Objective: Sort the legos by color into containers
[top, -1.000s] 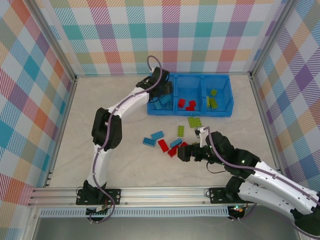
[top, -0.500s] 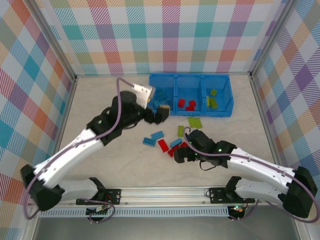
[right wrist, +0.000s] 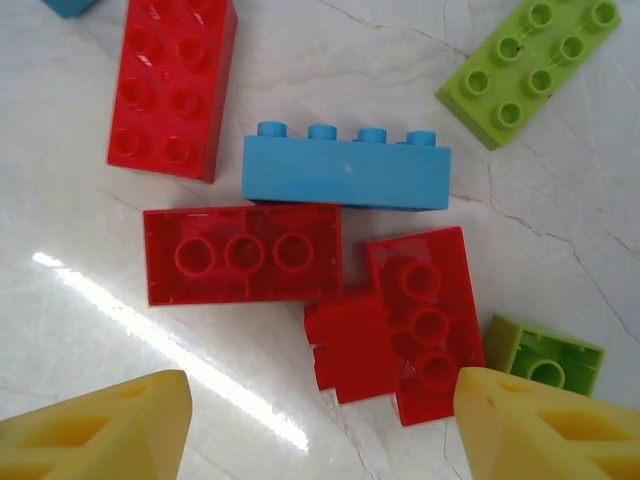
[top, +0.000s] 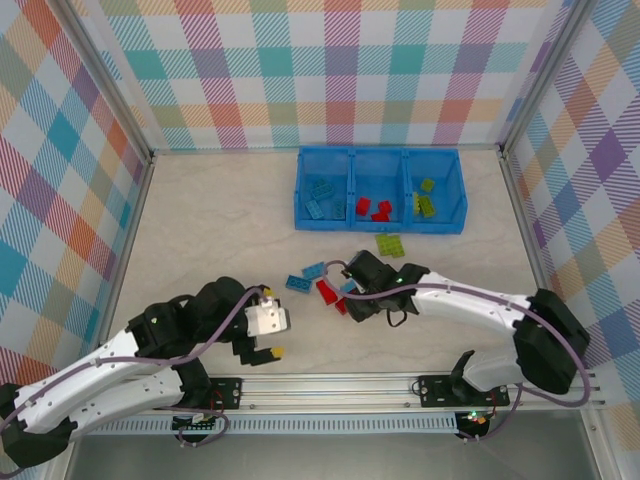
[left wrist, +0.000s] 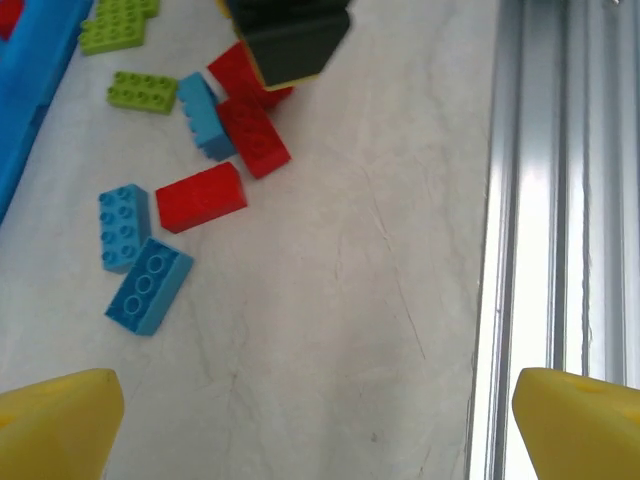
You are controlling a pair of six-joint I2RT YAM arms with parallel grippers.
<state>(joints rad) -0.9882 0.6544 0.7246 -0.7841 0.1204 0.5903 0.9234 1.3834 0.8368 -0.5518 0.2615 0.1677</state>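
Just past the metal rail (top: 330, 385) at the near edge of the table (top: 220, 220), the left gripper (top: 272, 322) is hanging fairly high over bare tabletop. Its yellow fingertips (left wrist: 60, 425) are standing wide apart with nothing between them. A little farther in, the right gripper (top: 350, 298) is hovering over a loose cluster of bricks (top: 326, 291) near the middle of the table, its jaws partly spread and gripping nothing. Seen from the right wrist, they are flanking an upturned red brick (right wrist: 243, 253) and a second red brick (right wrist: 425, 320) that is touching a smaller red piece (right wrist: 350, 345). A small green brick (right wrist: 545, 360) is peeking out beside the right-hand fingertip. Just beyond, a blue brick (right wrist: 345, 165) is lying on its side against the upturned red one, with a third red brick (right wrist: 172, 88) resting studs up nearby and a lime green brick (right wrist: 528, 68) lying apart. Two more blue bricks (top: 315, 270) are lying on the left arm's side of the cluster. Two green bricks are sitting side by side between the cluster and the blue tray (top: 380, 226). The tray is standing close to the plaid back wall (top: 340, 80), and its three compartments are holding blue pieces (top: 320, 195) on the left, red pieces (top: 372, 208) in the middle and green pieces (top: 425, 200) on the right.
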